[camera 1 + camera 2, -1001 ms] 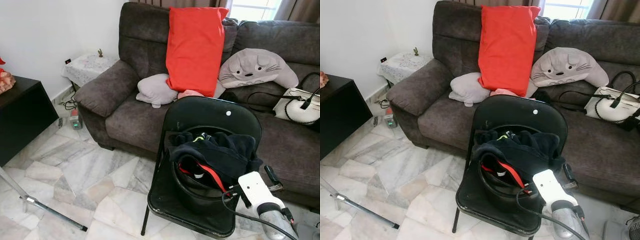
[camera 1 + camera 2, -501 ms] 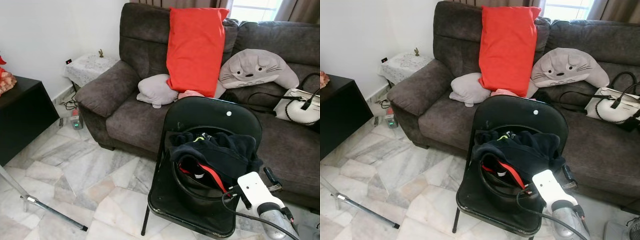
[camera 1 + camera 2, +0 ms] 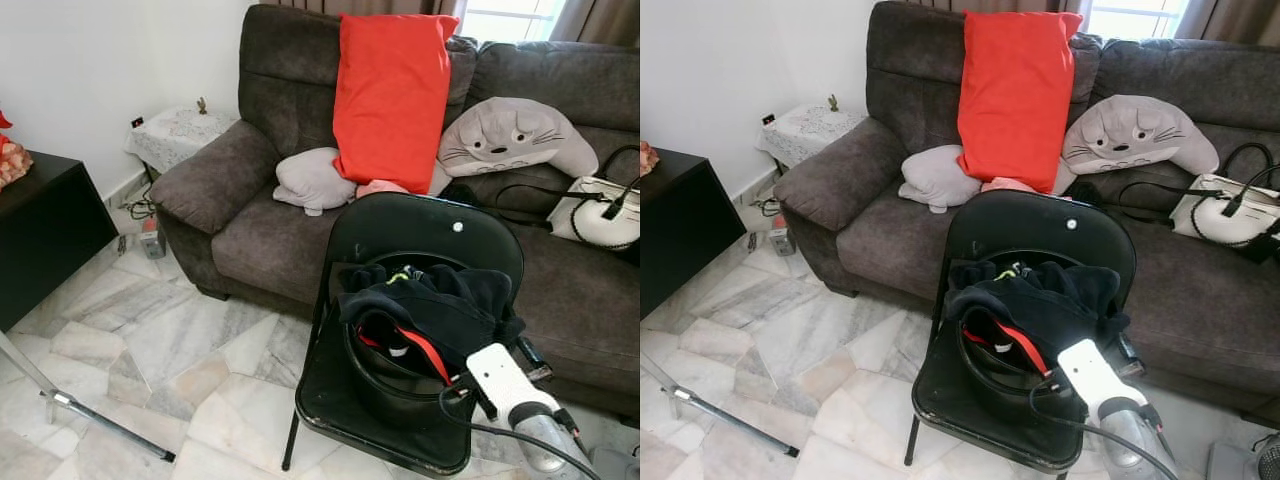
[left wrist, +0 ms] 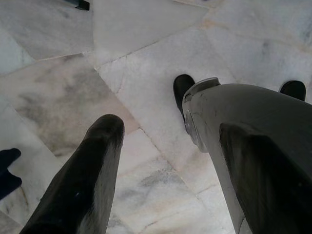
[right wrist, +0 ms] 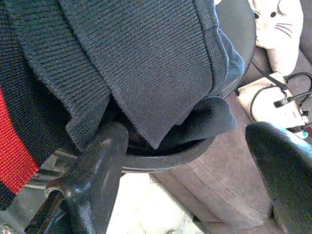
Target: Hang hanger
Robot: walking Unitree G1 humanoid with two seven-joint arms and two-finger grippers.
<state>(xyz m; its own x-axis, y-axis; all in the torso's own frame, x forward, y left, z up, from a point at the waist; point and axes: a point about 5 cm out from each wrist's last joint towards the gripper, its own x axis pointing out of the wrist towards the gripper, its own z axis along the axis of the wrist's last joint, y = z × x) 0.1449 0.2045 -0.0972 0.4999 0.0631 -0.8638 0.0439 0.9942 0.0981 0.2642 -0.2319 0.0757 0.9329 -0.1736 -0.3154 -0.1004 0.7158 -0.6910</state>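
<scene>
A black folding chair stands before the sofa and carries a black round basin. In the basin lies a heap of dark navy clothes with a red strap running through it. My right gripper is open at the basin's right rim, with the knit clothes just ahead of it; one black finger sits by the rim. Its white wrist shows at the chair's front right corner. My left gripper hangs open above the marble floor. I cannot make out a hanger among the clothes.
A dark grey sofa behind the chair holds a red cushion, a grey plush and a white handbag. A black cabinet stands left. A metal pole lies on the floor at lower left.
My right arm has shifted slightly left, closer in to the basin's right rim. The chair and clothes have stayed put.
</scene>
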